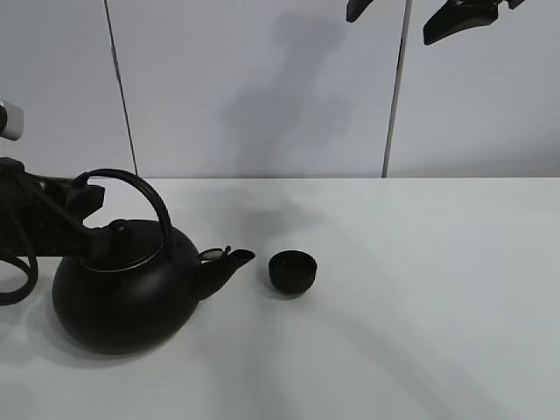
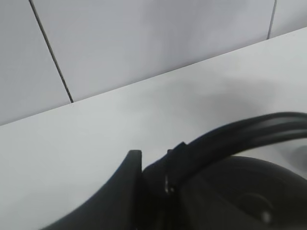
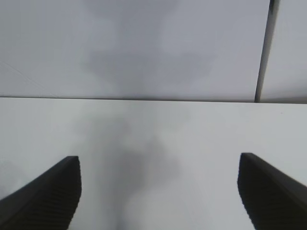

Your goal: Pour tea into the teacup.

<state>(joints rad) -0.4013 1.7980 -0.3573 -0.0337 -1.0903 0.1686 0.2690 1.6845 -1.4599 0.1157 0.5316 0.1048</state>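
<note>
The big round black kettle [image 1: 122, 297] stands upright on the white table [image 1: 420, 262] at the left, its spout [image 1: 229, 261] pointing right. Just past the spout sits the small black teacup [image 1: 291, 271], a short gap apart. My left gripper [image 1: 92, 194] is shut on the left end of the kettle's arched handle [image 1: 144, 188]. In the left wrist view the handle [image 2: 249, 127] runs past one dark finger [image 2: 127, 177] above the kettle body [image 2: 240, 191]. High at the back right, my right gripper [image 1: 407, 17] hangs open and empty, and its two fingers frame bare table in the right wrist view [image 3: 158, 191].
A pale panelled wall [image 1: 262, 87] with dark vertical seams stands behind the table. The left arm and its cables [image 1: 22, 236] lie at the left edge. White tabletop stretches to the right of the teacup and toward the front.
</note>
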